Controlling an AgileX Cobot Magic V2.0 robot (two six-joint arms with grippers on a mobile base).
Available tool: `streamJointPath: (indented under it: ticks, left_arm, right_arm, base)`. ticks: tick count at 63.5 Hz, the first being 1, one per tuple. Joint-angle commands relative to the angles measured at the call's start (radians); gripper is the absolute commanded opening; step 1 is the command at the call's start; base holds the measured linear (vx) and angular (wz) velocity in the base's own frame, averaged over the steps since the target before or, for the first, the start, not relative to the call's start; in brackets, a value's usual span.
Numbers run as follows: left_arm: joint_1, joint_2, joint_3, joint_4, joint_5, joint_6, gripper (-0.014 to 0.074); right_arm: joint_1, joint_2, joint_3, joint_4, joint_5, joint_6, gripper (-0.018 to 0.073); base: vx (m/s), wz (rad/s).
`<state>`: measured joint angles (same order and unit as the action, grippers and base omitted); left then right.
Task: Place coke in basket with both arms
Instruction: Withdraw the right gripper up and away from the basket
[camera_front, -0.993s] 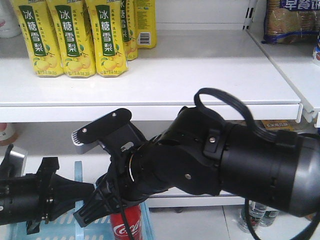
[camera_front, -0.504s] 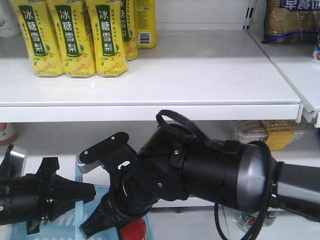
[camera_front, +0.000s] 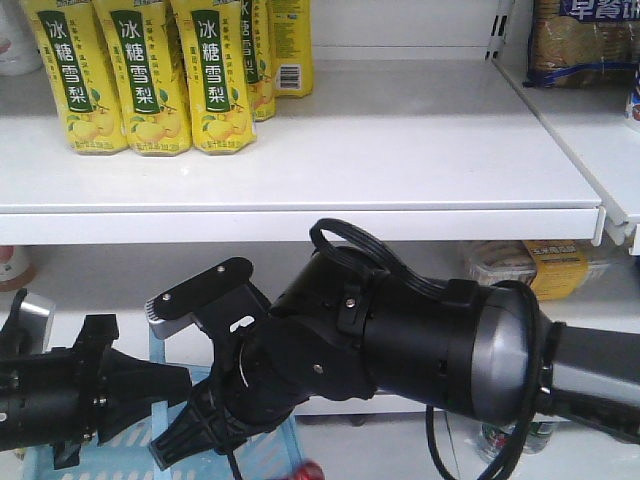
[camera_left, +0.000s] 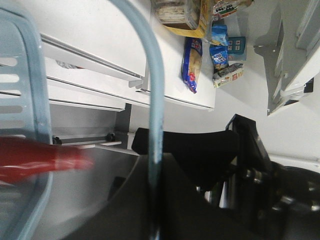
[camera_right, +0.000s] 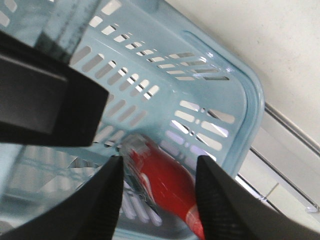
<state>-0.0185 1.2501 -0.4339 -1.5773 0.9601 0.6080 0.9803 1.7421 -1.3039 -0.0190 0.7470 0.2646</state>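
Observation:
The coke (camera_right: 167, 187), a red bottle, is blurred and tilted inside the light-blue basket (camera_right: 215, 85), below and between my right gripper's (camera_right: 160, 200) open jaws and touching neither finger. In the front view only a red bit of the coke (camera_front: 306, 470) shows at the bottom edge, beside the basket (camera_front: 275, 450). My right gripper (camera_front: 172, 450) points down-left over the basket. My left gripper (camera_front: 172, 384) reaches in from the left. In the left wrist view the left gripper (camera_left: 155, 200) is shut on the basket's handle (camera_left: 151, 90), with the coke (camera_left: 40, 160) a red blur beside the basket wall (camera_left: 25, 115).
White store shelves (camera_front: 330, 150) stand behind, with yellow drink cartons (camera_front: 130, 80) at top left and packaged snacks (camera_front: 535, 262) on the lower shelf at right. Water bottles (camera_front: 500, 440) stand on the bottom shelf at lower right. Snack packs (camera_left: 192, 60) show in the left wrist view.
The right arm has swung lower over the basket. The coke, first upright under the right gripper, has dropped almost out of the front view. The left arm has held still.

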Motion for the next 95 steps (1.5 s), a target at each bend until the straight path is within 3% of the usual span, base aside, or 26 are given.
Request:
streamJointPath:
  ticks: [1, 16, 26, 69, 77, 83, 89, 95]
  left_arm:
    - [-0.001, -0.023, -0.022, -0.076, 0.06, 0.003, -0.0006]
    - [-0.001, -0.023, -0.022, -0.076, 0.06, 0.003, -0.0006]
    - [-0.001, -0.023, -0.022, -0.076, 0.06, 0.003, -0.0006]
    - [-0.001, -0.023, -0.022, -0.076, 0.06, 0.003, -0.0006]
    - [-0.001, -0.023, -0.022, -0.076, 0.06, 0.003, -0.0006]
    - [-0.001, -0.023, -0.022, -0.076, 0.06, 0.003, -0.0006]
    - [-0.001, -0.023, -0.022, -0.076, 0.06, 0.003, -0.0006]
    - [-0.001, -0.023, -0.022, -0.076, 0.06, 0.003, -0.0006]
  right_arm:
    - [-0.001, -0.049, -0.031, -0.011, -0.054, -0.001, 0.0372]
    - [-0.001, -0.061, -0.031, -0.012, -0.045, -0.001, 0.0371]
    - [-0.001, -0.102, -0.031, -0.065, -0.034, 0.02, 0.0371]
    - [-0.001, -0.464, -0.031, -0.708, 0.08, 0.313, 0.0371]
    - [-0.001, -0.52, -0.031, -0.721, 0.056, 0.306, 0.0371]
    - [-0.001, -0.557, -0.02, -0.663, -0.007, 0.256, 0.0371]
    - [-0.001, -0.614, 0.063, -0.609, -0.156, 0.183, 0.0371]
    - [-0.001, -0.678, 0.199, -0.595, -0.314, 0.175, 0.0371]
  base:
    - [0.0, 0.0]
    - [0.0, 0.0]
    - [0.0, 0.0]
    - [0.0, 0.0]
    - [0.0, 0.0]
    - [0.0, 0.0]
    - [0.0, 0.0]
    - [0.0, 0.0]
